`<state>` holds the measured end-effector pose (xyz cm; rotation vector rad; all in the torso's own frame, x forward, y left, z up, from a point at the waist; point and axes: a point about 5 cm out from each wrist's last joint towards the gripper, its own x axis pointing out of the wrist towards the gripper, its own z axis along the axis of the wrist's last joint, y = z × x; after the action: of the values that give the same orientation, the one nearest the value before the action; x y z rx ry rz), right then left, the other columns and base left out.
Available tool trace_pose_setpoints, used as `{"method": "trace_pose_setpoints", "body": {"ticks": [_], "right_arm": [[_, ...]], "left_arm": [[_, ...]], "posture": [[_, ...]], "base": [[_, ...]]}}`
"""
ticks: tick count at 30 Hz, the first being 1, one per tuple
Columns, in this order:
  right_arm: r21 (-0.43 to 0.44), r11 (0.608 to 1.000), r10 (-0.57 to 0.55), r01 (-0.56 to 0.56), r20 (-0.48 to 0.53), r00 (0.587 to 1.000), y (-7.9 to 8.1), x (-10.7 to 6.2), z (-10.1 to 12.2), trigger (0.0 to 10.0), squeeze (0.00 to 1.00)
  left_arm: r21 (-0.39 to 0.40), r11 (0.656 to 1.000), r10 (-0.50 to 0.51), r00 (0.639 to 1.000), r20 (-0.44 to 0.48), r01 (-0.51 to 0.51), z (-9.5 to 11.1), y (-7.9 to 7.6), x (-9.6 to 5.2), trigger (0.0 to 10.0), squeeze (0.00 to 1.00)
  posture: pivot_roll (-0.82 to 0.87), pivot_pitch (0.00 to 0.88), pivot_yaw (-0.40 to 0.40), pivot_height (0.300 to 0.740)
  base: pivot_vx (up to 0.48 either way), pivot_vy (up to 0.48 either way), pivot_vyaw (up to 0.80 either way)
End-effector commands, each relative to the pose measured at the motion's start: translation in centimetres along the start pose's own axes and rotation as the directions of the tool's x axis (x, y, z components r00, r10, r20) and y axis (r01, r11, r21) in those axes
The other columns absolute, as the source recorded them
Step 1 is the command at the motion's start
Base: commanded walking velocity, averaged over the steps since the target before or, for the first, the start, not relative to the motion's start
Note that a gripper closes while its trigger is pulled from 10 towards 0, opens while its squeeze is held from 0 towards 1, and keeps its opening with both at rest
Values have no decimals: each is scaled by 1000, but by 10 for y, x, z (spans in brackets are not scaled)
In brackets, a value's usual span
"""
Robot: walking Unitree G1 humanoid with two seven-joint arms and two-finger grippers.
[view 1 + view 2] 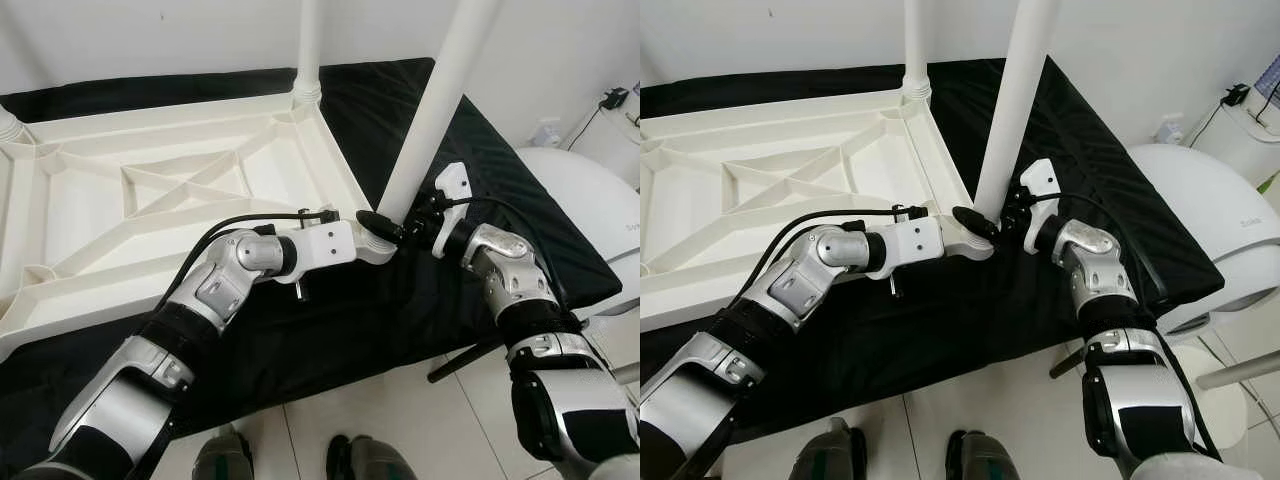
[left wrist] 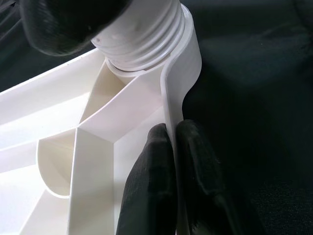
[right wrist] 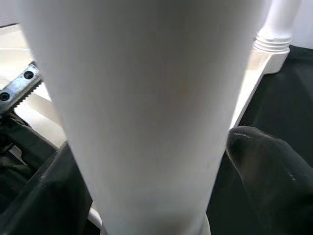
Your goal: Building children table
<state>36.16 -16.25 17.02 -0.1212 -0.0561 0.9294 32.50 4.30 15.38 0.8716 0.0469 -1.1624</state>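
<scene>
**Both hands at the near corner**

The white children's table (image 1: 150,195) lies upside down on a black cloth (image 1: 330,320), its ribbed underside facing up. At its near corner stands a white leg (image 1: 435,110), with the right hand (image 1: 400,228) clamped around its base. The left hand (image 2: 175,161) pinches the table's edge wall just beside that threaded socket (image 2: 146,44).

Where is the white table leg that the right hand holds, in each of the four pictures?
Left eye view: the table leg rises from centre to the top edge, right of middle.
Right eye view: the same leg, just right of centre.
Left wrist view: its threaded base in the corner socket.
Right wrist view: its shaft, close up.
Shared landmark: the tabletop corner.
</scene>
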Motion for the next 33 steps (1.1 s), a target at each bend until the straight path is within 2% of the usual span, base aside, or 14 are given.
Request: {"method": "trace_pose_setpoints", "body": {"ticks": [1, 2, 3, 13, 14, 21, 23, 25, 27, 28, 33], "right_arm": [[-16, 1000, 14, -15, -17, 1000, -1, -2, -1, 6706, 0], [-18, 1000, 19, -19, -15, 1000, -2, -2, 0, 4902, 0], [-21, 1000, 22, -23, -15, 1000, -3, -2, 0, 0, 0], [-18, 1000, 16, -16, -19, 1000, -5, -7, -4, 0, 0], [-14, 1000, -15, 15, -14, 1000, -6, -8, -5, 10000, 0], [-2, 998, -61, 61, 3, 998, -5, -9, -9, 10000, 0], [-11, 991, -132, 132, 9, 991, -4, -8, -10, 10000, 0], [-11, 991, -132, 132, 9, 991, -4, -8, -10, 10000, 0], [-20, 976, -215, 215, 3, 977, -4, -5, -13, 10000, 0], [-20, 976, -215, 215, 3, 977, -4, -5, -13, 10000, 0], [-1, 935, -355, 355, 13, 935, 3, 5, -17, 10000, 0]], "left_arm": [[44, 997, -62, 998, 3, 62, 3, -9, 4, 10000, 0], [43, 997, -63, 998, 4, 62, 4, -9, 5, 10000, 0], [42, 997, -63, 998, 5, 63, 4, -9, 5, 10000, 0], [42, 997, -63, 998, 3, 63, 3, -9, 4, 10000, 0], [40, 997, -61, 998, 3, 61, 3, -8, 4, 10000, 0], [40, 998, -57, 998, 4, 57, 4, -8, 4, 10000, 0], [36, 998, -54, 999, 7, 53, 5, -8, 4, 10000, 0], [36, 998, -54, 999, 7, 53, 5, -8, 4, 10000, 0], [31, 998, -49, 999, 9, 49, 5, -7, 4, 10000, 0], [31, 998, -49, 999, 9, 49, 5, -7, 4, 10000, 0], [28, 998, -49, 999, 8, 49, 4, -8, 4, 10000, 0]], "posture": [[-21, 53, -25, 740], [-21, 55, -25, 740], [-21, 55, -25, 740], [-20, 62, -25, 740], [-24, 66, -25, 740], [-26, 73, -32, 740], [-27, 77, -36, 740], [-27, 77, -36, 740], [-29, 83, -38, 740], [-29, 83, -38, 740], [-33, 88, -39, 740]], "base": [[0, 0, 0], [0, 0, 0], [0, 0, 0], [0, 0, 0], [0, 0, 0], [0, 0, 0], [0, 0, 0], [0, 0, 0], [0, 0, 0], [0, 0, 0], [0, 0, 0]]}}
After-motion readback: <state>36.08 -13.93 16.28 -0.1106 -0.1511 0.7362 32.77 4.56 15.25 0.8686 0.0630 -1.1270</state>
